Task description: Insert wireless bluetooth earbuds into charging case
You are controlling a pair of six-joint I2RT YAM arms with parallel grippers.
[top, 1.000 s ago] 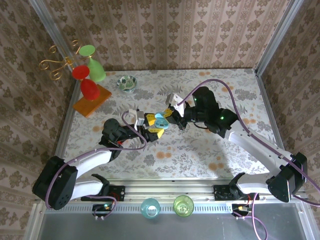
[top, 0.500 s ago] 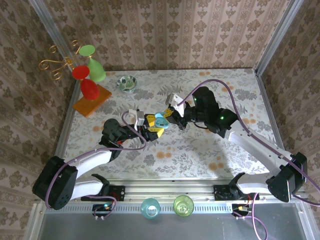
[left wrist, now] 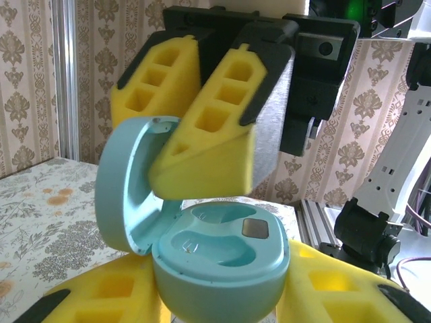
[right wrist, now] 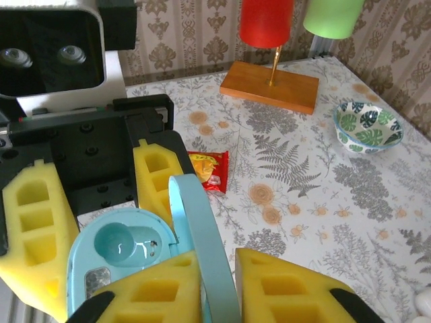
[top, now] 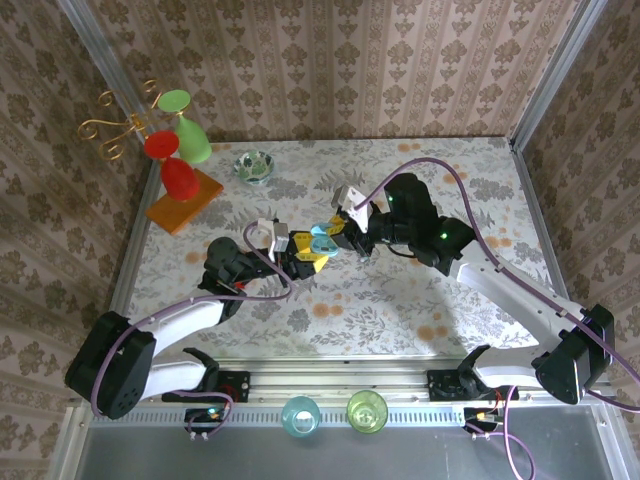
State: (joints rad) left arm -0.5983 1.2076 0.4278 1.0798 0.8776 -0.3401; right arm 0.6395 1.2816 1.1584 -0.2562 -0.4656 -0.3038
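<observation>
A pale teal charging case (top: 320, 241) hangs above the middle of the table, its lid swung open. My left gripper (top: 305, 254) is shut on the case body (left wrist: 222, 269), yellow foam fingers (left wrist: 101, 296) at both sides. Both sockets in the case (right wrist: 121, 245) are empty. My right gripper (top: 345, 232) comes in from the right and is opening at the upright lid (right wrist: 199, 235), which stands between its two foam fingers (right wrist: 289, 289). In the left wrist view the lid (left wrist: 124, 182) rises at the left. No earbuds are in view; a small pale bit (right wrist: 424, 301) is cut off by the frame edge.
A green patterned glass bowl (top: 254, 165) stands at the back. Left of it is an orange base (top: 183, 205) with red and green cups on a stand. A red and yellow sachet (right wrist: 208, 171) lies on the cloth under the grippers. Two cups (top: 300, 413) stand at the front rail.
The two grippers have stayed in place around the case. The case stays in the left gripper with its lid open.
</observation>
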